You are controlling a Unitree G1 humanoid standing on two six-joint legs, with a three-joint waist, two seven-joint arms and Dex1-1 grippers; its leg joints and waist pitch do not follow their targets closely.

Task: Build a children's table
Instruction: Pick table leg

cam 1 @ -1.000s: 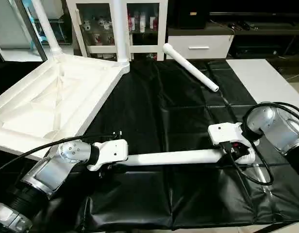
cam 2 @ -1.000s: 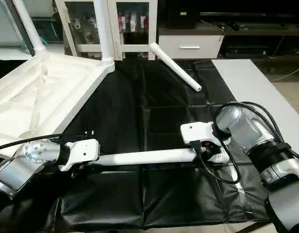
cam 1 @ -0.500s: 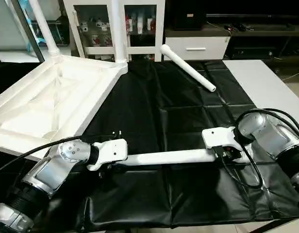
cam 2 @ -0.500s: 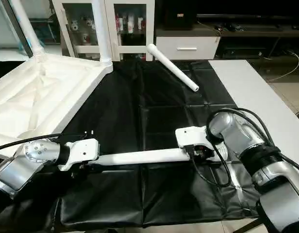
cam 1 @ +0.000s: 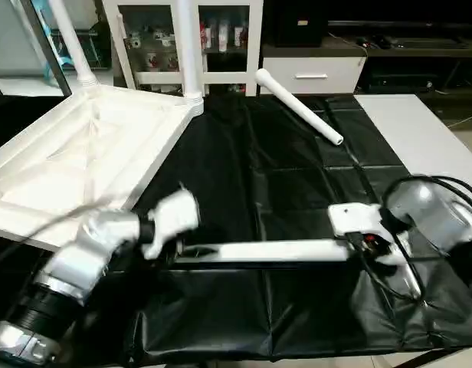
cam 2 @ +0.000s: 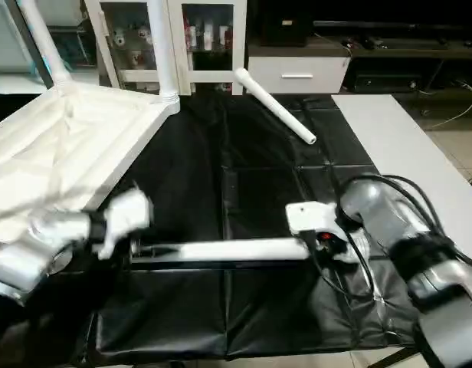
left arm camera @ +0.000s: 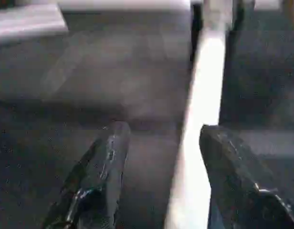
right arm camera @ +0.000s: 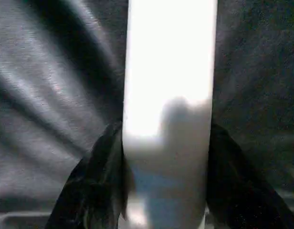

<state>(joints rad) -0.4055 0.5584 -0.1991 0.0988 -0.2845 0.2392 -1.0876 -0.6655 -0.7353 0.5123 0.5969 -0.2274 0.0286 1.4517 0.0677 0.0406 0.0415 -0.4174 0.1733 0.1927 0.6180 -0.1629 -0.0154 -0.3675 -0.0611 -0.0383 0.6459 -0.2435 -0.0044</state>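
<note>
**Black-covered work table, one leg gripped**

Black cover carries a loose leg lying crosswise near the front. Right gripper clamps its end; left gripper stands open beside it. Tabletop lies upside down far left, another leg behind.

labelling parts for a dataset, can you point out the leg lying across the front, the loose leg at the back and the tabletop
front leg (cam 1: 267, 251), left eye view, middle of its shaft
loose leg (cam 1: 299, 106), left eye view, mid-length of the tube
tabletop (cam 1: 155, 157), left eye view, its raised side rim
</note>
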